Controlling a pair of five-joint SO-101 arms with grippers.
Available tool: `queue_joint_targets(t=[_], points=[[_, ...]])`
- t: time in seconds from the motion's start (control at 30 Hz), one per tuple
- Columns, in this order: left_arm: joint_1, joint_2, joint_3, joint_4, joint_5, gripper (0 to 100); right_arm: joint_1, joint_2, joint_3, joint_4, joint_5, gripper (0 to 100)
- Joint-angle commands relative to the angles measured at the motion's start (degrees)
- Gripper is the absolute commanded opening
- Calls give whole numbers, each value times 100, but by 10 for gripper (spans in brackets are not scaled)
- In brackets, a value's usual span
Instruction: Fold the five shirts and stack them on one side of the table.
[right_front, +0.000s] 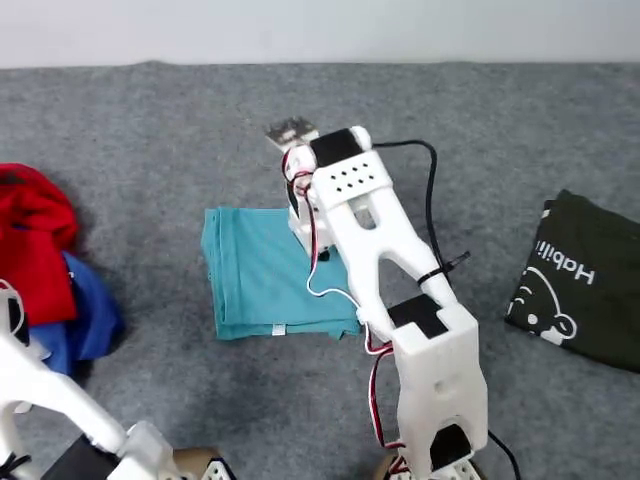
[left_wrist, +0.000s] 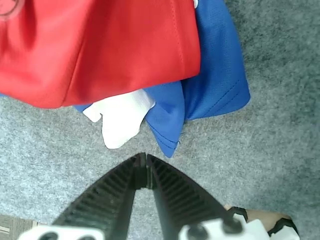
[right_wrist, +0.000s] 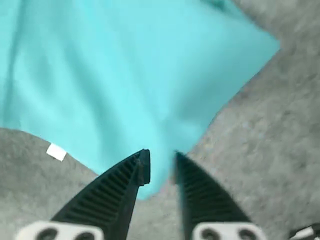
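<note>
A folded teal shirt (right_front: 265, 275) lies flat in the middle of the grey table. My right arm (right_front: 360, 210) stretches over its right side. In the right wrist view my right gripper (right_wrist: 159, 165) hangs just above the teal shirt's (right_wrist: 115, 85) edge, near a corner, slightly open with nothing held. A red shirt (right_front: 35, 240) is heaped on a blue shirt (right_front: 90, 315) at the left edge. My left gripper (left_wrist: 142, 162) is shut and empty, just short of the red shirt (left_wrist: 100, 45), the blue shirt (left_wrist: 210, 85) and a white garment (left_wrist: 122, 117) sticking out from beneath them.
A dark green shirt (right_front: 580, 285) with white print lies at the table's right edge. My left arm (right_front: 60, 400) stands at the front left corner. Bare grey table (right_front: 480, 130) runs along the back and between the teal and green shirts.
</note>
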Motion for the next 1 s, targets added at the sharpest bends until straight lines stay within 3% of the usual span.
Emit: queue_joint_targets(t=[0.0,0.2,0.97], points=[[18,-193,-22,-26,79,6,40,-365,105,242,-598,225],[18,-193,-13,-26,79,6,-40,-101,158,224,-1345,366],[9,-193,418,-185,79,6,-330,1763,-554,-84,-1301,364]])
